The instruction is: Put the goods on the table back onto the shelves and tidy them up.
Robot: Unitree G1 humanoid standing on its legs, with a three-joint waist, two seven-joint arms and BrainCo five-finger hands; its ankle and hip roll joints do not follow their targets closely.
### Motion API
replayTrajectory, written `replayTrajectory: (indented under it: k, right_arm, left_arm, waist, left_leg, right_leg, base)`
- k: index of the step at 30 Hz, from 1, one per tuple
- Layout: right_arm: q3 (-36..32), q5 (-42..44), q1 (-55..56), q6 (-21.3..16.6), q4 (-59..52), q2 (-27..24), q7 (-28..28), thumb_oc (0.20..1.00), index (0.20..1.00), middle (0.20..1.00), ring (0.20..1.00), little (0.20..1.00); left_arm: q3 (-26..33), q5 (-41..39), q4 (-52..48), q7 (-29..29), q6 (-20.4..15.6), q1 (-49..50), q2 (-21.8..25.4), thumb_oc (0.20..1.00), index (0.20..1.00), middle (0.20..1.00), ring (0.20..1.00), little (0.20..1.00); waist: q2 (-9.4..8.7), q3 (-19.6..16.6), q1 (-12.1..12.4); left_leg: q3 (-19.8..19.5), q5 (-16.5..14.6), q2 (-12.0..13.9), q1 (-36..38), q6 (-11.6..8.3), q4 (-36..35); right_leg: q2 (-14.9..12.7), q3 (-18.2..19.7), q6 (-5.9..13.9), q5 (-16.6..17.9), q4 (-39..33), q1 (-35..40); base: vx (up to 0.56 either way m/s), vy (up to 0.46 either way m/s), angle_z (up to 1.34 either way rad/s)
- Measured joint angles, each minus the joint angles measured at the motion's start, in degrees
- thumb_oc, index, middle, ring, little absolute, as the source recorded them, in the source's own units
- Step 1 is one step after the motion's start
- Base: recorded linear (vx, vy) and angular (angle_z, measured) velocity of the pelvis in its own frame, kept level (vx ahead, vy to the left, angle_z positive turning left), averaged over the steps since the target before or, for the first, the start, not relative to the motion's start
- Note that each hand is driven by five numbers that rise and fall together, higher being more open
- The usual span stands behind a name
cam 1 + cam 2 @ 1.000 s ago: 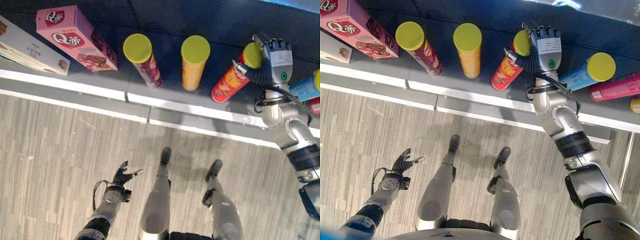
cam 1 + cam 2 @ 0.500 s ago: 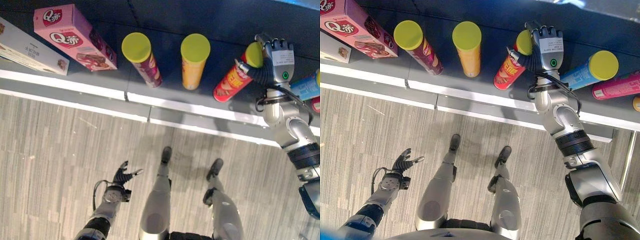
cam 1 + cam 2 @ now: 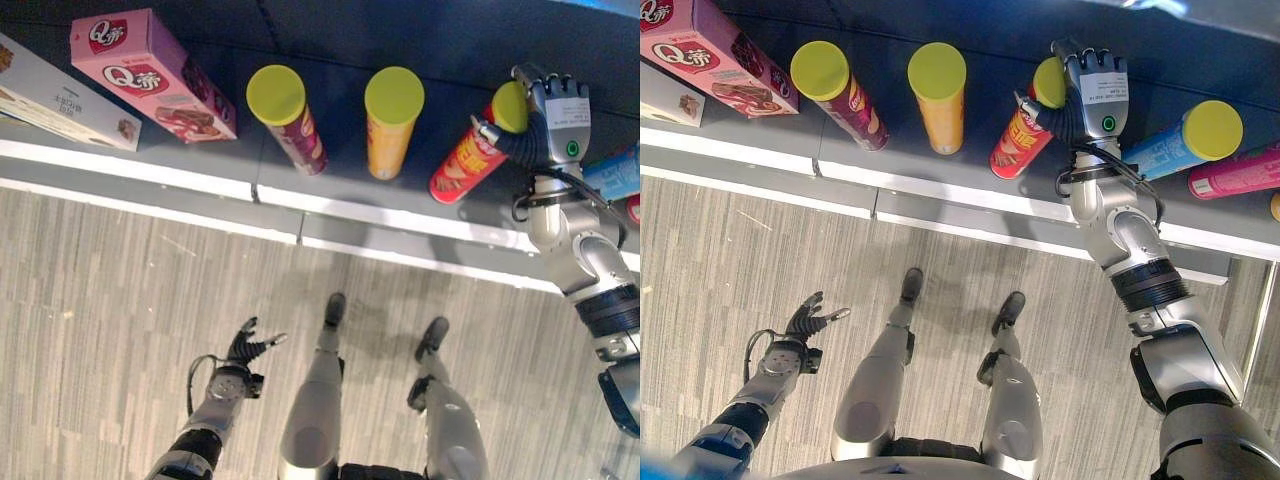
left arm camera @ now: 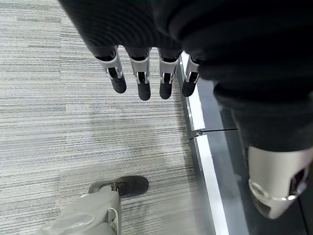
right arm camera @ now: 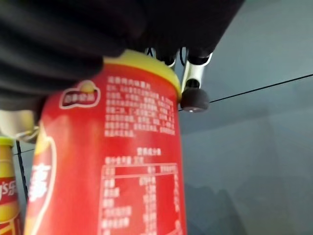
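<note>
A red can [image 3: 465,162] with a yellow lid stands tilted on the dark shelf [image 3: 330,185], right of an orange can [image 3: 392,120] and a maroon can [image 3: 288,120]. My right hand [image 3: 555,115] is curled round its lid end, thumb on the near side. In the right wrist view the red can [image 5: 107,166] sits right against the palm, with one fingertip [image 5: 194,99] past its rim. My left hand [image 3: 245,350] hangs low over the floor, away from the shelf, its fingers [image 4: 142,81] straight and holding nothing.
A pink box [image 3: 150,75] and a white box [image 3: 60,100] lie at the shelf's left end. A blue can [image 3: 1185,140] and a pink can [image 3: 1235,172] lie right of my right hand. The shelf's pale front edge [image 3: 380,215] runs across.
My right hand has edged slightly to the right with the red can in it. The left hand has stayed where it was.
</note>
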Motion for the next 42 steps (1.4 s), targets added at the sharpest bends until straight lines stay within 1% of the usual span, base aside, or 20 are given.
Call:
replayTrajectory:
  k: [6,9,19,42]
  right_arm:
    - [0.0,0.0,-0.1,0.7,0.0,0.0,0.0,0.200,0.200,0.200,0.200,0.200]
    - [-0.1,0.0,0.0,0.7,0.0,-1.1,0.0,0.200,0.200,0.200,0.200,0.200]
    - [-0.1,0.1,0.4,0.6,-1.1,-1.1,0.0,0.200,0.200,0.200,0.200,0.200]
    - [0.0,0.1,0.3,0.6,-1.1,-1.1,0.1,0.200,0.200,0.200,0.200,0.200]
  left_arm:
    - [-0.4,0.0,0.0,0.0,0.0,0.0,0.0,1.000,1.000,1.000,1.000,1.000]
    - [-0.4,0.0,0.0,0.0,0.0,0.0,0.0,1.000,1.000,1.000,1.000,1.000]
    - [-0.4,0.0,0.0,0.1,0.7,-0.9,0.0,1.000,1.000,1.000,1.000,1.000]
    - [-0.4,0.0,0.2,1.1,0.8,-2.1,0.0,1.000,1.000,1.000,1.000,1.000]
  waist:
    - [0.00,0.0,-1.4]
    - [-0.01,0.0,-1.4]
    - [-0.05,0.0,-2.5]
    - [-0.05,0.0,-2.5]
  left_leg:
    - [0.1,0.0,0.0,-0.1,0.05,0.0]
    - [0.3,0.0,0.0,-0.1,0.06,0.0]
    - [0.7,0.1,0.1,-0.1,0.15,-0.1]
    - [0.7,0.2,0.1,-0.1,0.21,-0.2]
  right_leg:
    - [0.0,0.1,0.04,0.1,0.0,-0.1]
    - [0.0,0.4,0.01,0.2,0.0,-0.3]
    - [0.0,0.7,-0.01,0.3,0.0,-0.5]
    - [0.0,0.7,-0.01,0.4,0.0,-0.6]
  base:
    - [0.00,0.000,-0.01]
    - [0.00,-0.003,-0.04]
    - [0.00,-0.001,-0.01]
    - [0.00,0.000,0.00]
